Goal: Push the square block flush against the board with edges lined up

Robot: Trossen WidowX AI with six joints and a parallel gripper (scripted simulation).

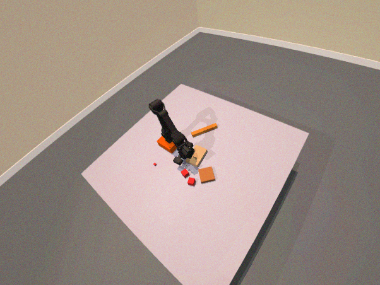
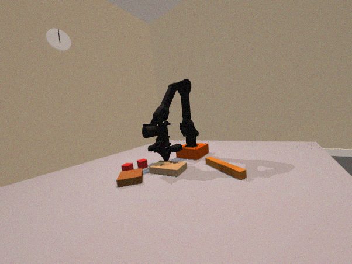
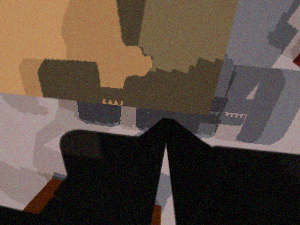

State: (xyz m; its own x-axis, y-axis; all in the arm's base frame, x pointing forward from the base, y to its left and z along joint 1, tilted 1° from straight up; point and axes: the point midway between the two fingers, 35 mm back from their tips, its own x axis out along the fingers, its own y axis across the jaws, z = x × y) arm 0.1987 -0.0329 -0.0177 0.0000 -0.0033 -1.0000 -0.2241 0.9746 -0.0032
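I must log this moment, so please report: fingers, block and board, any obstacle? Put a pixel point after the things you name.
Fingers (image 1: pixel 188 162) (image 2: pixel 166 160) shut, empty. Square block (image 1: pixel 207 174) (image 2: pixel 130 177) and tan board (image 1: pixel 199 155) (image 2: pixel 168 168) (image 3: pixel 40 29) apart. Nothing visible between them.

Before you are a plain brown-orange square block (image 1: pixel 207 174) (image 2: pixel 130 177), a tan board (image 1: pixel 199 154) (image 2: pixel 168 168) (image 3: pixel 90 29) (shadow-patterned), and bright red cubes (image 1: pixel 191 181) (image 2: pixel 142 163).

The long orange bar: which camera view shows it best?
The exterior view: the long orange bar shows its top, side and end there. The top view shows it smaller; the wrist view does not clearly show it.
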